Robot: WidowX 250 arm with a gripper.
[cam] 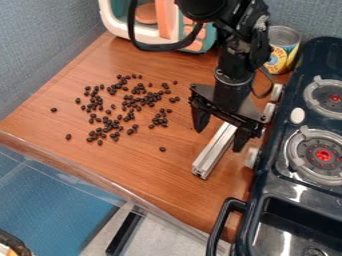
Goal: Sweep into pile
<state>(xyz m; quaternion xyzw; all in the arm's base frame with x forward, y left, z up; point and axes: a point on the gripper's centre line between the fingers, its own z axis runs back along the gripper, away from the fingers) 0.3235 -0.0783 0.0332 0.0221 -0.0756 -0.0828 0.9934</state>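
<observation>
My gripper [219, 140] hangs over the right part of the wooden table, its two fingers spread wide apart, one to the left and one to the right of a silver metal bar [212, 154]. The bar lies at a slant, its near end towards the table's front and its far end hidden under the gripper. A gap shows between the bar and the left finger. Dark brown beans [128, 104] are scattered over the middle and left of the table, to the left of the gripper, with a few strays around them.
A toy stove [294, 183] with burners and a black handle [224, 220] borders the right side. Behind stand a toy microwave [165, 20] and a can [282, 50]. The wooden table [133, 172] ends at a front edge.
</observation>
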